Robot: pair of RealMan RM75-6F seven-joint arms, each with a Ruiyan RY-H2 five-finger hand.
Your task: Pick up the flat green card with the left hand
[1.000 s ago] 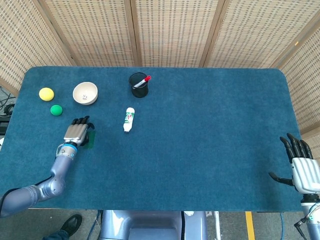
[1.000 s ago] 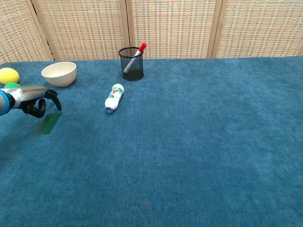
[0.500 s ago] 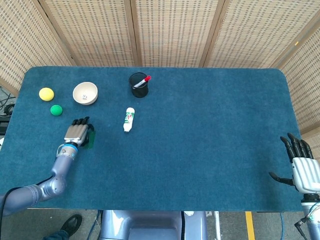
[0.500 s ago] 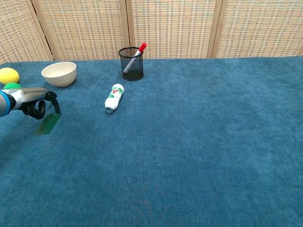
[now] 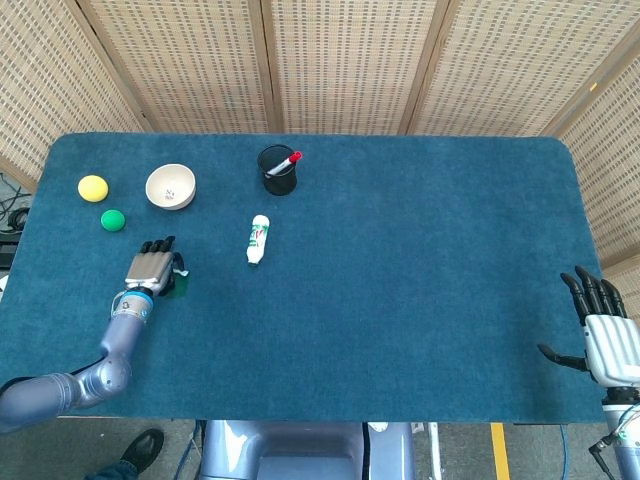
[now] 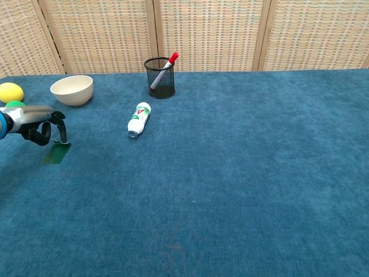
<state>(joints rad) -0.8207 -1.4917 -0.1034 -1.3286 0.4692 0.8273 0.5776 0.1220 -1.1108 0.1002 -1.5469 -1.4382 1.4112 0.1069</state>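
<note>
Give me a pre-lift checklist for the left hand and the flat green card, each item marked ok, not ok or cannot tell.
1. Left hand is over the flat green card: ok; its fingers curl down to the card's far edge.
2. Card firmly held between the fingers: cannot tell; the contact is too small to read in either view.
3. Card off the blue felt table: cannot tell; it looks slightly tilted, but its near end seems to be on the cloth.
4. Space around the card: ok; the small green ball and the white bottle lying on its side sit apart from it.
5. Right hand out of the way: ok; it is at the far right edge with fingers spread, holding nothing.
</note>
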